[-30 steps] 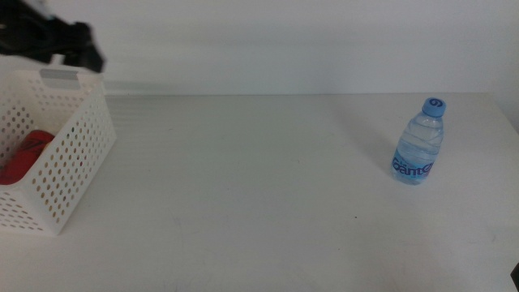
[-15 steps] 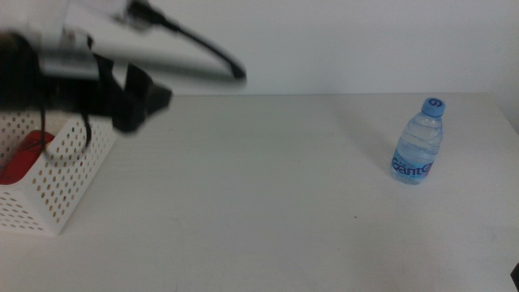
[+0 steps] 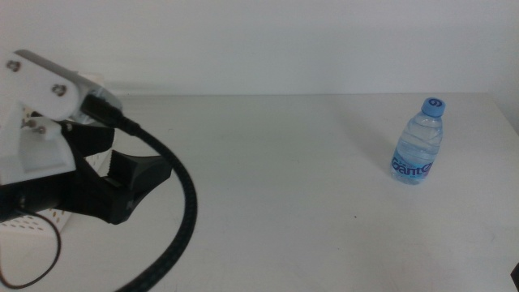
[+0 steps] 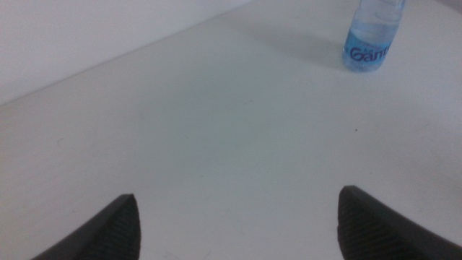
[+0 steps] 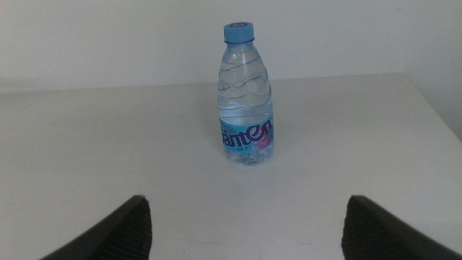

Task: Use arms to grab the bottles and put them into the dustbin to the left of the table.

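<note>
Left arm (image 3: 49,138) filling the near-left of the middle view, white housing up top, dark gripper body below, thick black cable (image 3: 182,219) looping down toward the near edge. Left gripper (image 4: 234,224) spread wide, nothing between the jaws, just bare table (image 3: 268,162) under it in its own wrist view. Pointed across the tabletop toward the right side, with the water bottle (image 4: 369,36) visible far off from it.

Water bottle (image 3: 420,142) standing upright on the right side of the table, toward the far edge, blue cap on, blue label around the lower half. Well apart from the left arm, nothing touching it.

Right gripper (image 5: 242,224) also wide open and empty, waiting low on the near-right, facing the bottle (image 5: 245,101) straight on. Bottle centred between the two jaw tips in that wrist view but clearly farther out on the table, not between the jaws themselves.

Dustbin (image 3: 32,221) mostly hidden behind the left arm, only a sliver of white perforated wall peeking out at the left edge. Can't tell what's inside from here.
</note>
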`<state>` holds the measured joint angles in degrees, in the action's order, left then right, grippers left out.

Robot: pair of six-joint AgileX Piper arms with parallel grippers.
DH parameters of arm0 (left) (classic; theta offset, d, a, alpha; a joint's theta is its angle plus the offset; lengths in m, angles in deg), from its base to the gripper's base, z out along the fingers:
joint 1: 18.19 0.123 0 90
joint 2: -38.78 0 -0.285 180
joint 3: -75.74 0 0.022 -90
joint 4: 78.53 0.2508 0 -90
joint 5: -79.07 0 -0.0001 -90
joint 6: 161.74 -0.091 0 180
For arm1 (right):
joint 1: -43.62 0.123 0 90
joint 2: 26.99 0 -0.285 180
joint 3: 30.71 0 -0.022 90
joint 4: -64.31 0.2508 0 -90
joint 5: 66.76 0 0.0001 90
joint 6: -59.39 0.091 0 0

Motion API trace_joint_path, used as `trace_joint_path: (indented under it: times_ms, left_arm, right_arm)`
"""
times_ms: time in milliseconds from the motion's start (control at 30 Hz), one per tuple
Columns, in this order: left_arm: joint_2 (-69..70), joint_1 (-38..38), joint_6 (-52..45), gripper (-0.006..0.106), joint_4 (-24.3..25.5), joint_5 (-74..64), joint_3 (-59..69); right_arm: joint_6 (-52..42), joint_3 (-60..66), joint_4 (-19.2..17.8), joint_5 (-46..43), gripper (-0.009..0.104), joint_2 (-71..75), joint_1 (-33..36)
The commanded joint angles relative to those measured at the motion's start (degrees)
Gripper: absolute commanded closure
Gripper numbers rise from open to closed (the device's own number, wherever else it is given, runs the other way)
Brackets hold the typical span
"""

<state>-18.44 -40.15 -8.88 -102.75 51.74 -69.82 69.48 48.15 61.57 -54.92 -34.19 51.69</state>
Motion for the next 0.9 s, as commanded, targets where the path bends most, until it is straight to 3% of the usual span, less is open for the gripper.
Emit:
trace_joint_path:
  times_ms: [0,133,433,833,867]
  left_arm:
    - [1.2,-0.2,0.3,0.01,-1.9,4.2,-1.4]
    - [1.1,-0.2,0.3,0.01,-1.3,4.8,-1.4]
    - [2.7,-0.2,15.3,0.01,10.9,5.7,-1.4]
    - [2.6,-0.2,15.8,0.01,10.8,5.6,-1.4]
    - [2.6,-0.2,15.8,0.01,10.8,5.6,-1.4]
  right_arm:
    - [-0.4,-0.5,-0.6,-4.5,0.023,1.5,-0.3]
    - [-0.4,-0.5,-0.6,-4.5,0.023,1.5,-0.3]
    - [-0.4,-0.5,-0.6,-4.5,0.023,1.5,-0.3]
    - [-0.4,-0.5,-0.6,-4.5,0.023,1.5,-0.3]
    - [-0.4,-1.2,1.2,-4.2,0.023,1.2,-0.3]
